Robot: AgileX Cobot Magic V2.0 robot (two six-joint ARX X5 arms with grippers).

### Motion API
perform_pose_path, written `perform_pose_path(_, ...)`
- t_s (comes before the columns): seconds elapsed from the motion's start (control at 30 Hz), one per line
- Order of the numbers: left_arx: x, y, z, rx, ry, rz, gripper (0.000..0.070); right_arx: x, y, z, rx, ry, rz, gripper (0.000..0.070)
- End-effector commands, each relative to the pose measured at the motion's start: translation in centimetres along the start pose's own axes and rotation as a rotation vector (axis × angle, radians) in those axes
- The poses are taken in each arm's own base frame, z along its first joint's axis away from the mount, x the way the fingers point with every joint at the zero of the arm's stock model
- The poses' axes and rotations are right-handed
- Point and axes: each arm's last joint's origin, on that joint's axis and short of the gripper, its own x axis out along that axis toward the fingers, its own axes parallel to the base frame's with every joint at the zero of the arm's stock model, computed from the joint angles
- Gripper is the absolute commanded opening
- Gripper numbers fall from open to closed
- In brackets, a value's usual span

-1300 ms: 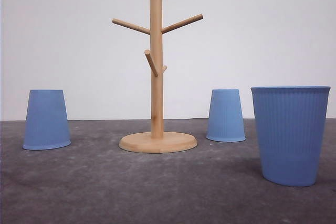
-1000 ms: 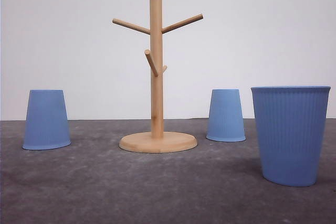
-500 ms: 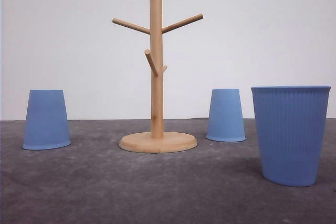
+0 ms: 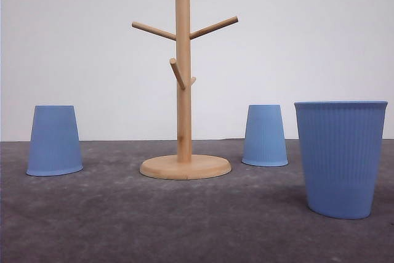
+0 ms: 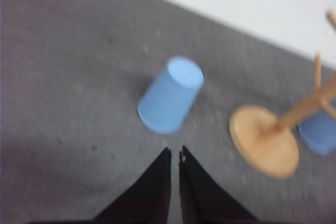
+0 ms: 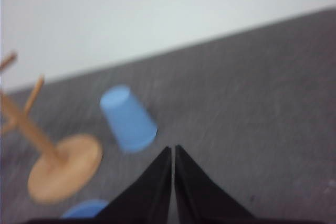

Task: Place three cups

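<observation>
Three cups stand on the table around the stand (image 4: pixel 183 90): left cup (image 4: pixel 54 140), right cup (image 4: pixel 265 135), near cup (image 4: pixel 340 158). None is placed yet, it appears. Left hand (image 5: pixel 175 154) and right hand (image 6: pixel 173 150) are pinched closed, empty.

No change in front view vs earlier pics. All 3 cups (image 4: pixel 55 140) (image 4: pixel 265 135) (image 4: pixel 340 158) sit where they were, none shifted. Peg stand (image 4: pixel 183 90) same spot too.

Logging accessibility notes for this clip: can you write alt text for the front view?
A wooden peg stand stands mid-table with no cups on it. Two blue cups sit upside down, the left cup and the right cup flanking the stand, and the near cup stands upright at the right.
</observation>
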Motion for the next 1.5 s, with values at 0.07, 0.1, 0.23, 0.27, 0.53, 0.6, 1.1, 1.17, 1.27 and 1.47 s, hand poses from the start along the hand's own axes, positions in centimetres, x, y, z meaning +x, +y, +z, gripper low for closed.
perform_pose_path(0.07, 0.9, -0.5, 1.0, 0.136, 0.106, -0.078, 0.001, 1.1, 0.3, 0.4, -0.095, 0.11, 0.059, 0.0006)
perform_pose_path(0.1, 1.3, -0.6, 1.1, 0.16, 0.135, -0.101, 0.001, 1.5, 0.3, 0.5, -0.12, 0.137, 0.079, 0.0006)
perform_pose_path(0.23, 2.2, -1.2, 1.5, 0.262, 0.181, -0.16, 0.001, 2.6, 0.3, 0.3, -0.201, 0.205, 0.133, 0.0006)
perform_pose_path(0.27, 2.3, -1.4, 1.4, 0.316, 0.187, -0.182, 0.001, 2.8, 0.4, 0.2, -0.22, 0.217, 0.146, 0.0006)
perform_pose_path(0.53, 2.6, -3.4, 0.5, 0.622, 0.213, -0.285, 0.0011, 2.9, 1.6, -0.3, -0.405, 0.231, 0.26, 0.0007)
perform_pose_path(0.6, 2.6, -3.5, 0.4, 0.624, 0.214, -0.294, 0.0016, 2.9, 1.7, -0.3, -0.409, 0.232, 0.268, 0.0008)
perform_pose_path(1.1, 3.4, -3.6, 0.9, 0.37, 0.223, -0.212, 0.0477, 2.9, 1.6, -0.3, -0.409, 0.222, 0.228, 0.0543)
perform_pose_path(1.17, 4.2, -3.8, 1.2, 0.304, 0.241, -0.17, 0.0477, 2.9, 1.6, -0.3, -0.406, 0.223, 0.229, 0.0543)
perform_pose_path(1.27, 5.8, -4.0, 1.8, 0.255, 0.293, -0.13, 0.0477, 2.9, 1.6, -0.3, -0.398, 0.224, 0.229, 0.0543)
perform_pose_path(1.47, 9.7, -4.7, 3.5, 0.236, 0.388, -0.078, 0.0483, 2.9, 1.6, -0.3, -0.383, 0.226, 0.229, 0.0543)
